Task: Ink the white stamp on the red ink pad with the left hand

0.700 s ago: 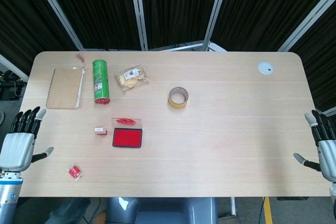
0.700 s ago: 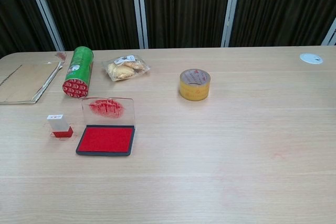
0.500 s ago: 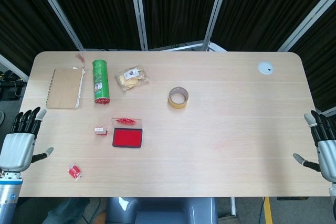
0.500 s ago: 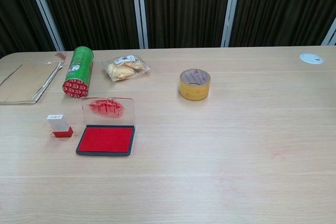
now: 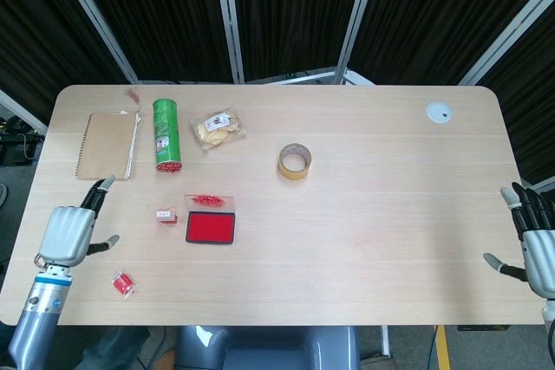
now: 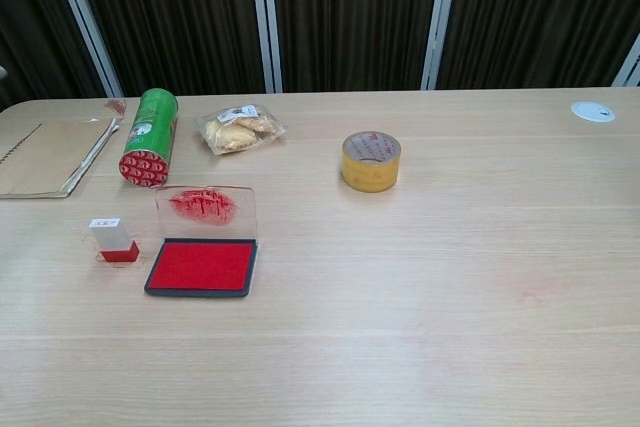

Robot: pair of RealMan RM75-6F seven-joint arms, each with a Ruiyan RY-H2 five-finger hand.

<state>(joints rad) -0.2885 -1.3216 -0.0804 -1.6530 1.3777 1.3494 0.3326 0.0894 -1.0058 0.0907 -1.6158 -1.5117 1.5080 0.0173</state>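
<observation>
The white stamp [image 5: 164, 214] [image 6: 112, 238] stands upright on its red base just left of the red ink pad [image 5: 210, 228] [image 6: 202, 266]. The pad's clear lid, smeared with red ink, stands open behind it. My left hand [image 5: 68, 234] hovers over the table's left edge, well left of the stamp, fingers apart and holding nothing. At the table's right edge my right hand [image 5: 536, 247] is open too. The chest view shows neither hand.
A brown notebook [image 5: 107, 146], a green can [image 5: 166, 134] lying on its side and a bag of snacks [image 5: 217, 127] sit at the back left. A yellow tape roll [image 5: 294, 161] lies mid-table, a small red packet [image 5: 123, 282] at the front left, a white disc [image 5: 439, 112] far right.
My left hand has moved right and forward, from beside the table's edge to over it, closer to the stamp. The right hand has barely shifted.
</observation>
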